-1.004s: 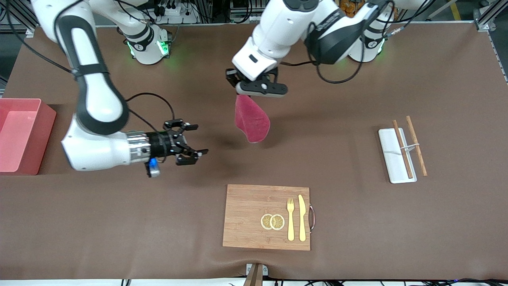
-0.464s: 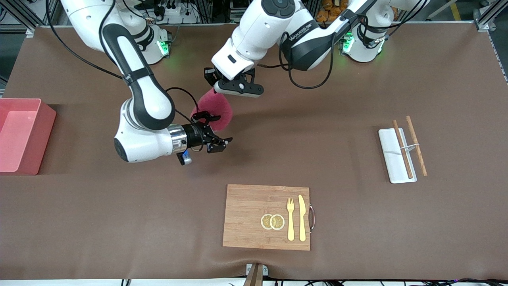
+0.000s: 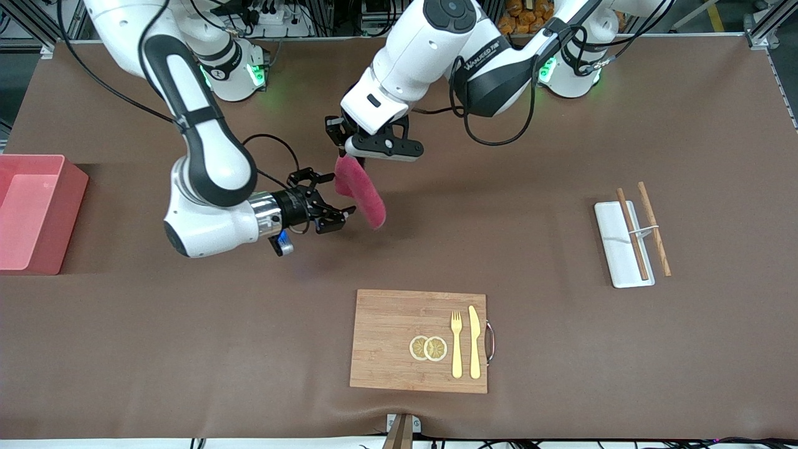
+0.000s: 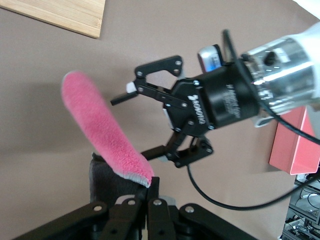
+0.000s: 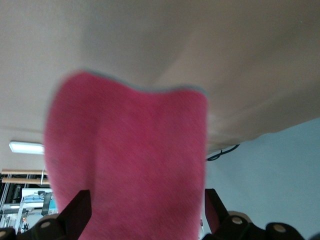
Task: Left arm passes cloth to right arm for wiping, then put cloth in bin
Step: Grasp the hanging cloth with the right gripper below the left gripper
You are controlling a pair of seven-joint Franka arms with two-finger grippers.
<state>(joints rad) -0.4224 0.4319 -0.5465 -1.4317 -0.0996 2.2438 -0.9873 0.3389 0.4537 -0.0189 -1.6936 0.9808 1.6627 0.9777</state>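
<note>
Handover in mid-air: my left gripper (image 3: 349, 151) is clamped on the top edge of the cloth (image 3: 361, 193), which hangs over the bare brown table (image 3: 561, 349), while my right gripper (image 3: 324, 201), fingers apart, brackets the cloth's side. If I release before the right fingers close, or they catch only the limp edge, the cloth may drop. The bin (image 3: 28, 212) stands at the table's left edge in the front view; cutting board (image 3: 399, 337) lies nearer the camera.
</note>
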